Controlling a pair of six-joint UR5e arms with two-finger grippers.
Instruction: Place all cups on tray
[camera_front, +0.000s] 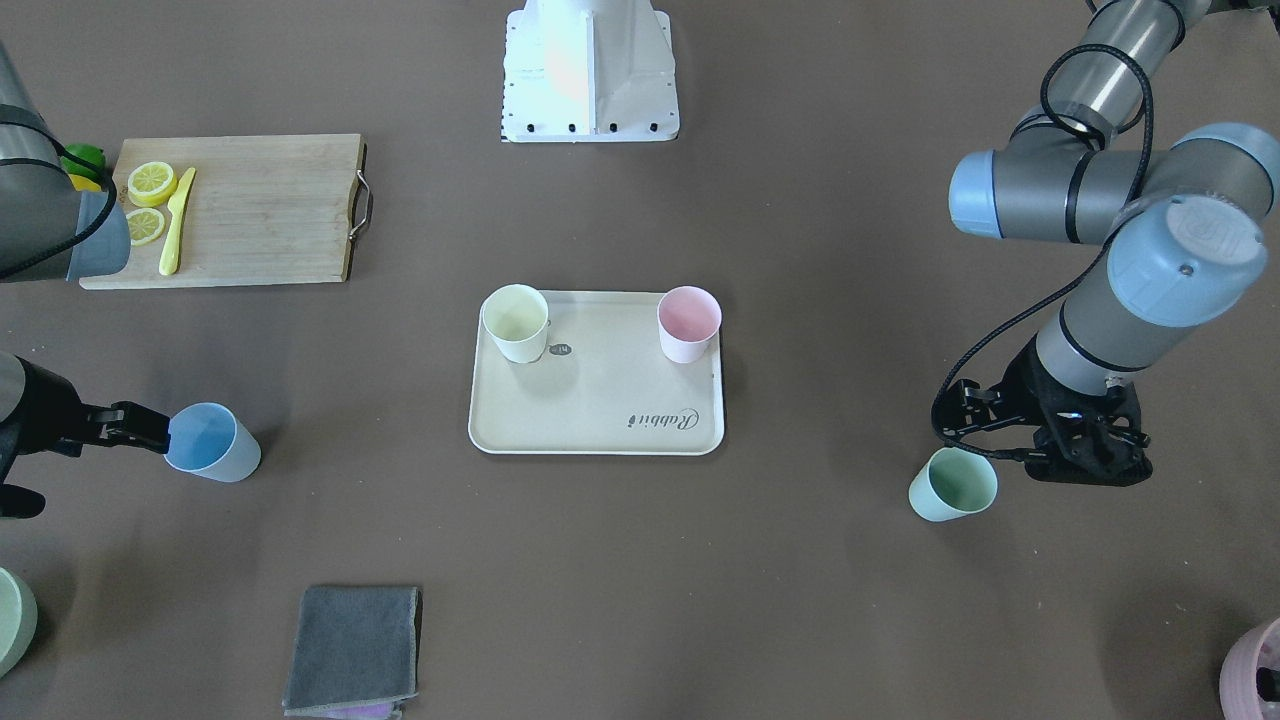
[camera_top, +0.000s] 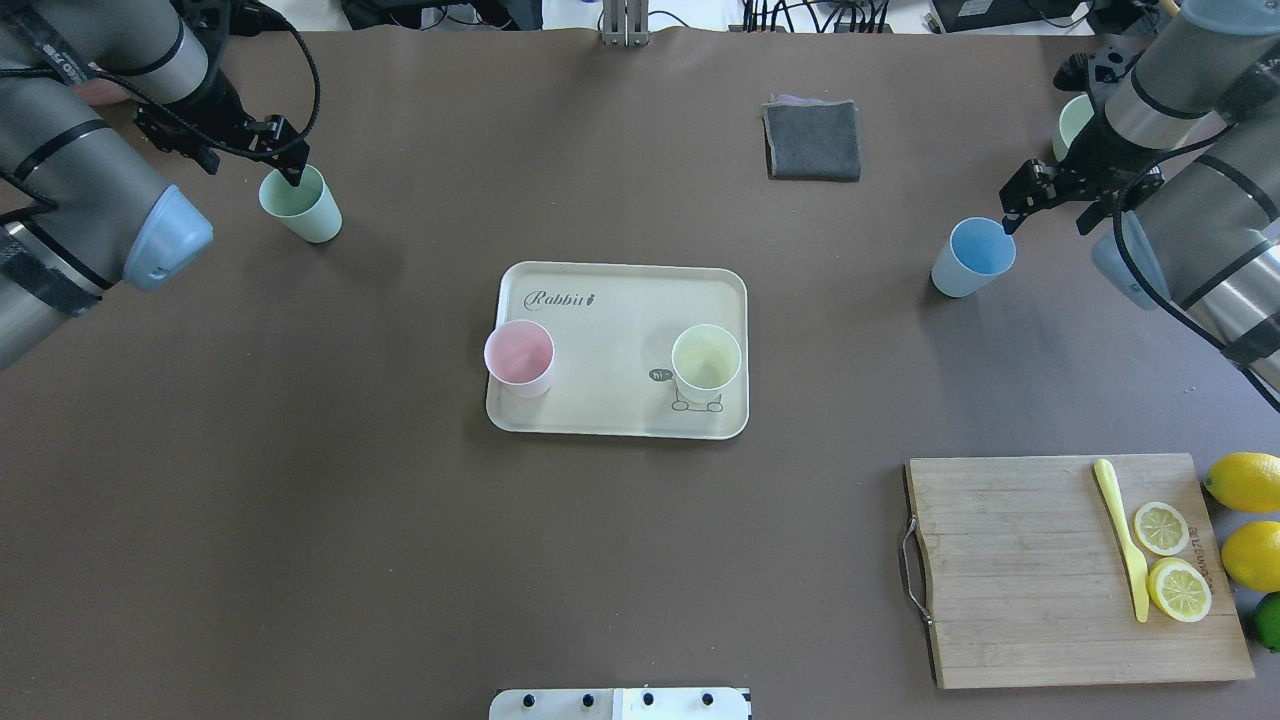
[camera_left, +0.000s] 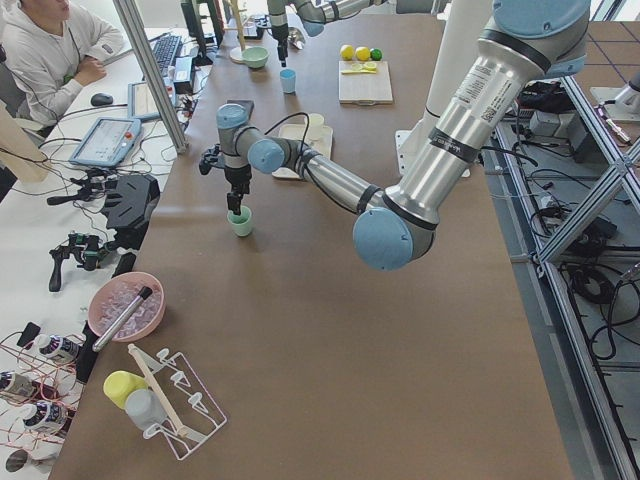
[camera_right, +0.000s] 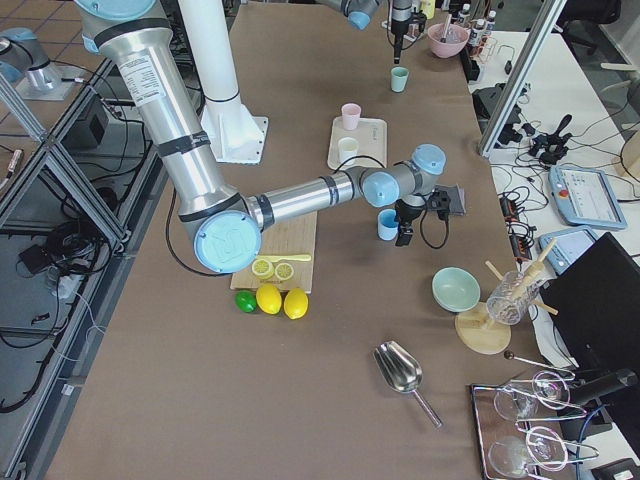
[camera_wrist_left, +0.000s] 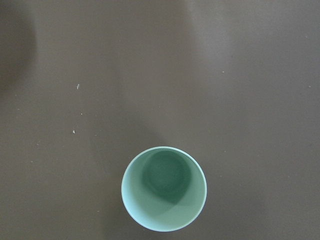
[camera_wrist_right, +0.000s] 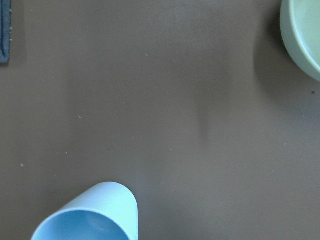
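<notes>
The beige tray (camera_front: 600, 445) (camera_top: 620, 268) lies mid-table. On it stand the pale yellow cup (camera_front: 516, 322) (camera_top: 706, 362) and the pink cup (camera_front: 688, 323) (camera_top: 520, 358). The mint green cup (camera_top: 300, 204) (camera_front: 953, 484) (camera_wrist_left: 164, 189) stands upright on the table at my far left. My left gripper (camera_top: 292, 172) hangs just over its rim and looks open. The light blue cup (camera_top: 972, 258) (camera_front: 212, 442) (camera_wrist_right: 90, 215) is at my far right and looks tilted in the right wrist view. My right gripper (camera_top: 1010, 215) is at its rim and is just starting to close.
A wooden cutting board (camera_top: 1070, 570) with lemon slices and a yellow knife lies at my near right, with whole lemons beside it. A grey cloth (camera_top: 812, 140) lies at the far side. A pale green bowl (camera_wrist_right: 305, 35) sits beyond the blue cup. A pink bowl (camera_front: 1255, 670) is at the far left corner.
</notes>
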